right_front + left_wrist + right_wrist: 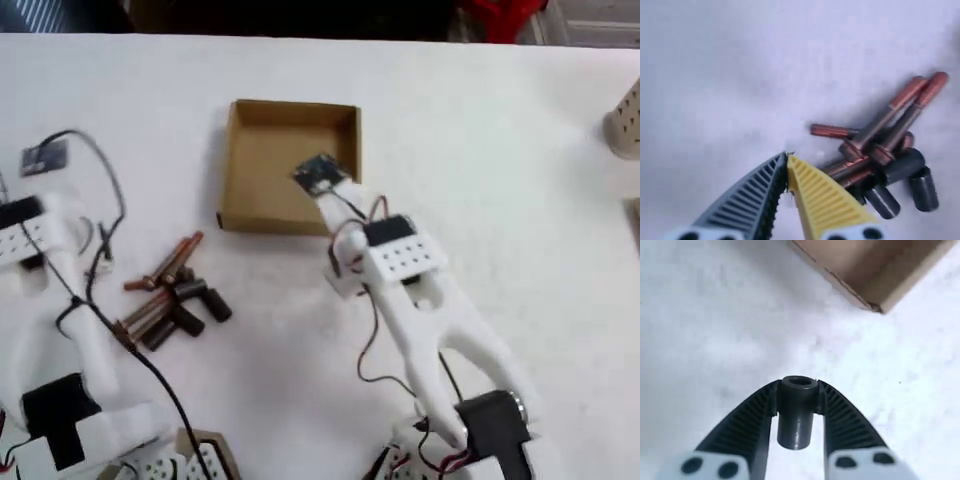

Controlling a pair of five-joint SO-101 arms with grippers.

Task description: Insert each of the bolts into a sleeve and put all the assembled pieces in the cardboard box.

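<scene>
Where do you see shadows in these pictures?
High view: the cardboard box throws a thin shadow along its left wall. Left wrist view: a soft dark patch lies around the bolts. Right wrist view: the table looks greyer beside the box, past the sleeve in the right hand.

No text, label, number or sign can be read; the box (268, 216) shows plain cardboard walls; the sleeve (797, 415) is plain black.
</scene>
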